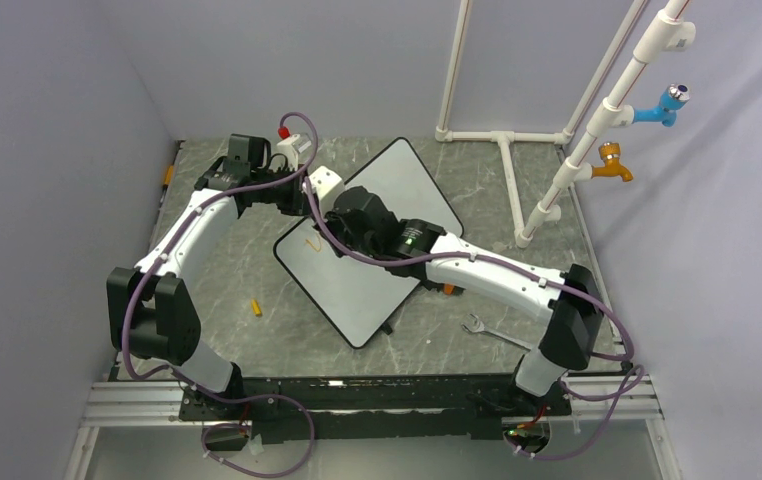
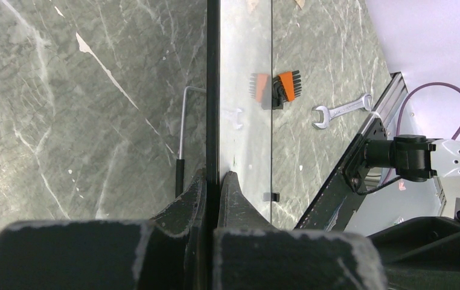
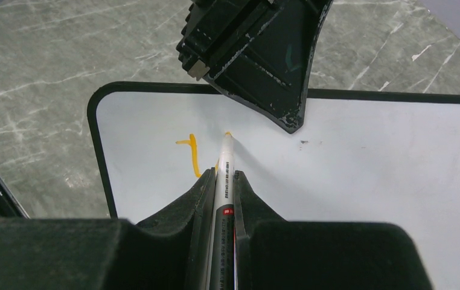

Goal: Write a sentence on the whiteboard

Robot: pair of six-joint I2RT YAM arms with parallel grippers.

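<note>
The whiteboard (image 1: 402, 190) is held up as a tilted diamond over the middle of the table. My left gripper (image 1: 319, 186) is shut on its far-left black rim (image 2: 213, 90); in the left wrist view the jaws (image 2: 214, 176) pinch that edge. My right gripper (image 3: 223, 176) is shut on a white marker (image 3: 224, 163), hovering low over the board (image 3: 366, 157). The marker's orange tip (image 3: 228, 134) touches the surface. Of the sentence, only one hooked orange stroke (image 3: 194, 154) shows near the board's corner, also visible as an orange stroke (image 1: 312, 243) from above.
An orange marker cap (image 1: 255, 307) lies on the table left of the board. A wrench (image 1: 479, 326) and an orange hex-key holder (image 2: 283, 88) lie to the right. A single hex key (image 2: 182, 130) lies by the held rim. White pipes with blue (image 1: 669, 103) and orange (image 1: 612, 163) taps stand back right.
</note>
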